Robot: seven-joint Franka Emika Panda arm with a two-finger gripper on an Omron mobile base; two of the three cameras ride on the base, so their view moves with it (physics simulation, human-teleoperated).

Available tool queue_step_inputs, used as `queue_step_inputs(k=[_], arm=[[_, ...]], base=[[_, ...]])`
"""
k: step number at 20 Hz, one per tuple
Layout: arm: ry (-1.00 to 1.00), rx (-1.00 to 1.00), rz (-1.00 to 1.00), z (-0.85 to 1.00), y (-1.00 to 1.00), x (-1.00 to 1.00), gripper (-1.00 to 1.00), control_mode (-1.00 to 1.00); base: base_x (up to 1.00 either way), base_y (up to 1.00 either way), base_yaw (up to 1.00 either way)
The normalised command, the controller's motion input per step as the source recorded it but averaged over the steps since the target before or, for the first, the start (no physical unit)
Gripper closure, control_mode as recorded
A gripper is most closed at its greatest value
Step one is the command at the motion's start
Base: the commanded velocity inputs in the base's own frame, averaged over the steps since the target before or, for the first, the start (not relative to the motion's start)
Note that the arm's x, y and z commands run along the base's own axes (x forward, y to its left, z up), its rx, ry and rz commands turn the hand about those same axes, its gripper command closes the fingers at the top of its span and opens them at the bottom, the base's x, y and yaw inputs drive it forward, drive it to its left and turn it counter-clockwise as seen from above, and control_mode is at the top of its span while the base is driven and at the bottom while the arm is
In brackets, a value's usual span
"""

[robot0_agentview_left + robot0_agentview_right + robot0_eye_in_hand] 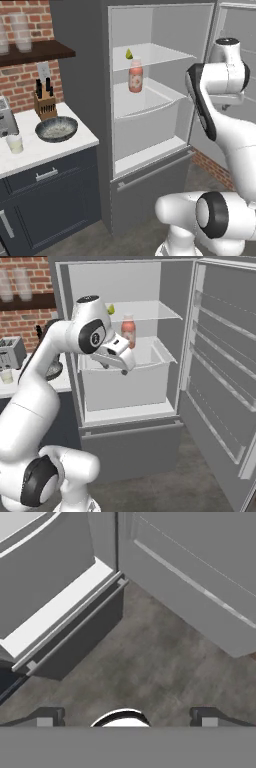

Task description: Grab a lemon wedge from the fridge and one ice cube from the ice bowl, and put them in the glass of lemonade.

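The fridge (80,75) stands open, its door (220,356) swung out to the right. On its upper white shelf lies the tiny yellow-green lemon wedge (129,54) (111,308). My gripper (124,372) hangs in front of the white drawer, well below the wedge, pointing down at the floor. Its fingertips (50,717) stand wide apart, open, with nothing between them. On the counter to the left sit the dark ice bowl (56,128) and the small glass of lemonade (15,144) (6,376).
A pinkish-red jar (135,76) stands on the shelf just below the wedge. A toaster (11,352) and a knife block (45,102) sit on the counter. The white drawer (125,381) sits pushed in behind my hand. Grey floor (150,662) lies below.
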Motion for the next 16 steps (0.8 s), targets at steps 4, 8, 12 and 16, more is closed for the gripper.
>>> queue_step_inputs(k=[4, 8, 12, 16], arm=[[-0.21, 0.02, 0.22, 0.02, 0.01, -0.8, -1.0, -1.0], [-0.02, 0.0, 0.02, 0.0, 0.0, -0.15, -1.0, -1.0], [0.0, 0.0, 0.0, 0.0, 0.0, 0.0, -1.0, -1.0], [0.0, 0.0, 0.0, 0.0, 0.0, 0.0, -1.0, -1.0]], base=[[0.0, 0.0, 0.0], [0.0, 0.0, 0.0], [0.0, 0.0, 0.0], [0.0, 0.0, 0.0]])
